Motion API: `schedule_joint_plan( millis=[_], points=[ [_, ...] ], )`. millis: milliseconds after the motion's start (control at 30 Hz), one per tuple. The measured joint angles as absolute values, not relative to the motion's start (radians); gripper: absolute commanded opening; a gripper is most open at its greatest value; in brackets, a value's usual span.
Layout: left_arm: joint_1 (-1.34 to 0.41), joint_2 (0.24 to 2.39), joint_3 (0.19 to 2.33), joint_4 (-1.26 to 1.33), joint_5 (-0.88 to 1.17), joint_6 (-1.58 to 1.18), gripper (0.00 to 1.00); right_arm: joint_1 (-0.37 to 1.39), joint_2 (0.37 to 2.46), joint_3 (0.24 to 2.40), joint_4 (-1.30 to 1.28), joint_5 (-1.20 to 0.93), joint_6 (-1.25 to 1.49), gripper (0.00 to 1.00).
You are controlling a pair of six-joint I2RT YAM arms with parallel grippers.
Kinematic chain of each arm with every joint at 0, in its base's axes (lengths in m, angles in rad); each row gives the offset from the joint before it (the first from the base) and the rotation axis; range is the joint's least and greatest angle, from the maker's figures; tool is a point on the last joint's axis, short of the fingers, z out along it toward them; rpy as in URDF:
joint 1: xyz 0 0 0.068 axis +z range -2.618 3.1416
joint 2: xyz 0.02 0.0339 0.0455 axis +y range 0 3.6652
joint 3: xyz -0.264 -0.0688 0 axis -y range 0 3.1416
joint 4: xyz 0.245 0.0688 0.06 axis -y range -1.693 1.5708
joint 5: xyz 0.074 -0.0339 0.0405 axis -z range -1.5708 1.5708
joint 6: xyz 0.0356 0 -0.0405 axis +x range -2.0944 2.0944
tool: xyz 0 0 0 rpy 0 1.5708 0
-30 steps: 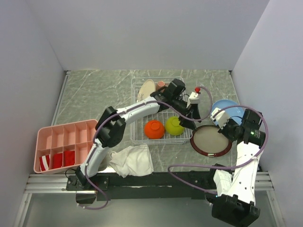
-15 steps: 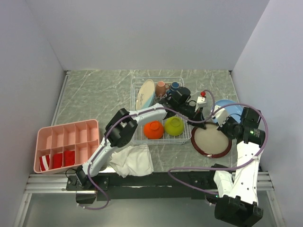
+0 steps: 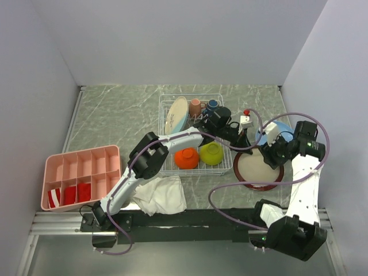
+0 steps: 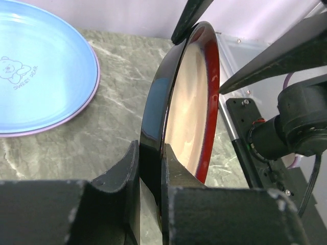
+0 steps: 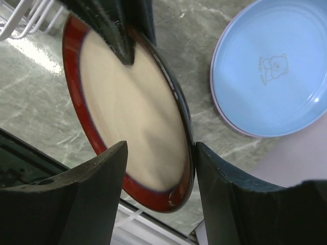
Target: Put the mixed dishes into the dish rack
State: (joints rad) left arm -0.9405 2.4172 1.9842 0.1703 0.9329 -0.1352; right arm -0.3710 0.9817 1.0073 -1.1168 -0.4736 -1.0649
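Observation:
A cream plate with a dark red rim (image 3: pixel 257 168) stands tilted on edge right of the dish rack (image 3: pixel 167 103). My left gripper (image 3: pixel 244 144) (image 4: pixel 150 158) is shut on its near rim; the plate (image 4: pixel 189 107) rises between the fingers. My right gripper (image 3: pixel 270 158) (image 5: pixel 161 148) stands open astride the plate's (image 5: pixel 127 102) opposite edge, one finger close to the rim. In the rack are an orange bowl (image 3: pixel 187 157), a lime-green bowl (image 3: pixel 211 152), a pink mug (image 3: pixel 196 106), a dark-blue mug (image 3: pixel 213 105) and an upright cream-and-blue plate (image 3: pixel 177 114). A light-blue plate (image 3: pixel 270 127) (image 5: pixel 271 71) (image 4: pixel 36 76) lies flat behind.
A pink divided tray (image 3: pixel 80 175) with red pieces sits at the near left. A crumpled white cloth (image 3: pixel 164 194) lies in front of the rack. Pale walls enclose the marble table, the right one close to the blue plate.
My left arm reached from the rack to the red-rimmed plate and shut on its rim. My right gripper opened and is now astride the plate's edge, closing again.

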Motion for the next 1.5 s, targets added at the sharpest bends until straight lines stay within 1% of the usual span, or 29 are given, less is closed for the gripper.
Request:
schedule_joint_plan(
  millis=[67, 100, 167, 200, 333, 500, 567, 633, 667, 733, 767, 800, 833, 867, 900, 1000, 1100, 1200, 1233, 1333, 1400, 1467, 1500],
  points=[
    [-0.941, 2.417, 1.98, 0.186, 0.933, -0.154, 0.01, -0.384, 1.006, 1.024, -1.129, -0.482, -1.053, 0.59],
    [-0.941, 2.417, 1.978, 0.198, 0.933, -0.163, 0.01, -0.389, 1.019, 1.032, -1.134, -0.485, -1.049, 0.53],
    [-0.941, 2.417, 1.975, 0.213, 0.933, -0.179, 0.01, -0.406, 1.047, 1.048, -1.141, -0.493, -1.042, 0.45],
    [-0.941, 2.417, 1.974, 0.216, 0.934, -0.181, 0.01, -0.413, 1.056, 1.054, -1.14, -0.497, -1.039, 0.4],
    [-0.94, 2.417, 1.968, 0.233, 0.935, -0.201, 0.01, -0.432, 1.09, 1.077, -1.142, -0.499, -1.028, 0.38],
    [-0.934, 2.417, 1.965, 0.25, 0.934, -0.209, 0.01, -0.444, 1.151, 1.1, -1.17, -0.505, -1.022, 0.45],
    [-0.932, 2.417, 1.963, 0.266, 0.936, -0.219, 0.01, -0.453, 1.183, 1.1, -1.178, -0.512, -1.018, 0.45],
    [-0.929, 2.417, 1.959, 0.281, 0.937, -0.227, 0.01, -0.462, 1.212, 1.102, -1.192, -0.519, -1.015, 0.37],
    [-0.928, 2.417, 1.956, 0.291, 0.939, -0.228, 0.01, -0.467, 1.228, 1.111, -1.203, -0.525, -1.014, 0.32],
    [-0.925, 2.417, 1.951, 0.297, 0.944, -0.225, 0.01, -0.476, 1.255, 1.128, -1.227, -0.54, -1.014, 0.28],
    [-0.924, 2.417, 1.951, 0.302, 0.945, -0.221, 0.01, -0.483, 1.266, 1.137, -1.244, -0.55, -1.013, 0.24],
    [-0.921, 2.417, 1.951, 0.307, 0.95, -0.218, 0.01, -0.488, 1.274, 1.145, -1.257, -0.561, -1.01, 0.16],
    [-0.92, 2.417, 1.951, 0.311, 0.954, -0.218, 0.03, -0.49, 1.276, 1.151, -1.262, -0.566, -1.011, 0.04],
    [-0.918, 2.417, 1.951, 0.318, 0.955, -0.219, 0.05, -0.491, 1.277, 1.162, -1.267, -0.569, -1.01, 0.0],
    [-0.918, 2.417, 1.951, 0.329, 0.954, -0.22, 0.2, -0.491, 1.277, 1.17, -1.271, -0.569, -1.011, 0.0],
    [-0.918, 2.416, 1.952, 0.351, 0.942, -0.223, 0.48, -0.491, 1.277, 1.212, -1.295, -0.566, -1.013, 0.0],
    [-0.915, 2.41, 1.969, 0.35, 0.871, -0.202, 0.56, -0.491, 1.274, 1.283, -1.329, -0.56, -0.981, 0.0],
    [-0.901, 2.399, 2.013, 0.329, 0.794, -0.187, 0.66, -0.492, 1.262, 1.416, -1.329, -0.537, -0.907, 0.0],
    [-0.894, 2.391, 2.028, 0.323, 0.754, -0.183, 0.66, -0.492, 1.253, 1.455, -1.325, -0.533, -0.884, 0.0],
    [-0.862, 2.345, 2.055, 0.3, 0.609, -0.174, 0.72, -0.477, 1.206, 1.587, -1.281, -0.527, -0.791, 0.0],
    [-0.833, 2.296, 2.065, 0.279, 0.484, -0.168, 0.79, -0.445, 1.172, 1.639, -1.243, -0.513, -0.719, 0.0],
    [-0.807, 2.235, 2.067, 0.257, 0.336, -0.155, 0.81, -0.356, 1.132, 1.666, -1.186, -0.472, -0.604, 0.0],
    [-0.794, 2.205, 2.068, 0.248, 0.27, -0.149, 0.85, -0.311, 1.119, 1.668, -1.159, -0.449, -0.551, 0.0]
  ],
)
